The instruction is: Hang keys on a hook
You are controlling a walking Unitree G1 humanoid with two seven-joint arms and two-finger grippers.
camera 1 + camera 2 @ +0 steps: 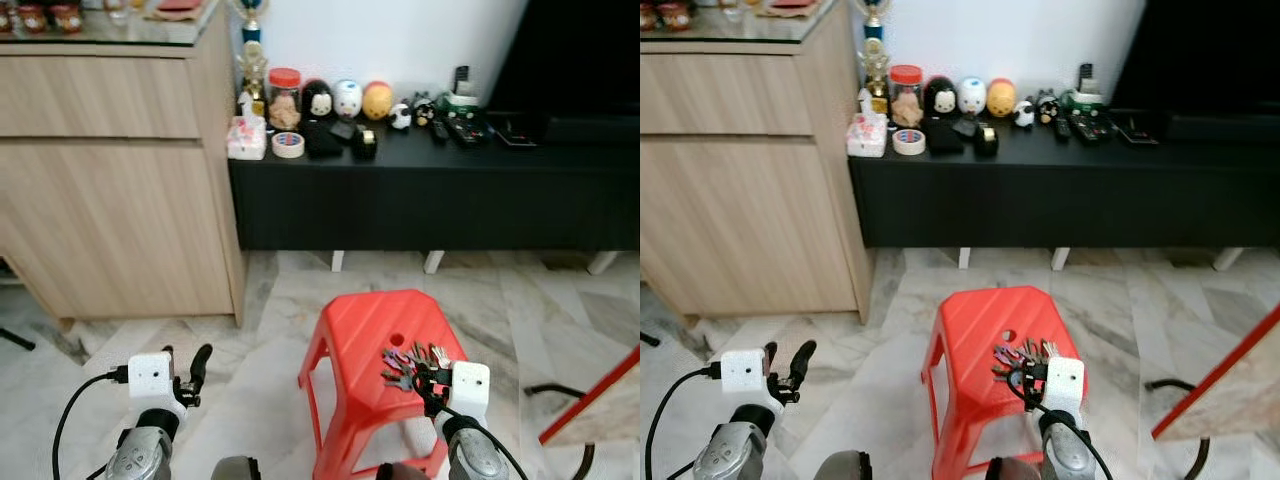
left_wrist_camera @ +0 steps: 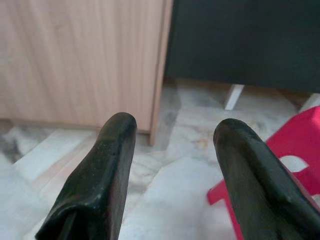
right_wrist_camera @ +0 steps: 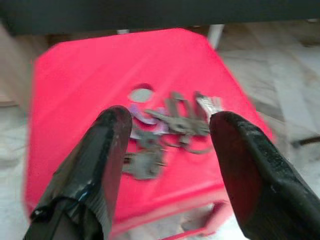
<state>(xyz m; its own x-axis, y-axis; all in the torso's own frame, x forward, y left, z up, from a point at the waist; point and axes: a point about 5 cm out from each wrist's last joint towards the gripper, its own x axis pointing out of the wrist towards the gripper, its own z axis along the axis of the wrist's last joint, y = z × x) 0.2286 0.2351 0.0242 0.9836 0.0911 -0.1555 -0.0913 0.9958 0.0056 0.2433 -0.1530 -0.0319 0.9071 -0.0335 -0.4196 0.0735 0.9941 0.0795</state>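
The right gripper is down with fingers spread at a bunch of keys lying on a red stool, the blurred wrist view hiding their detail. The left gripper, also open, hangs over marble floor beside a wooden cabinet and cluttered black bench.

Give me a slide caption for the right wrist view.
Open right tool poised at the keys lying on the red stool.

Red plastic stool on marble floor. Black low cabinet behind carries 1 red-lidded jar, tape roll, 3 round figurines. Wooden cupboard adjoins it.
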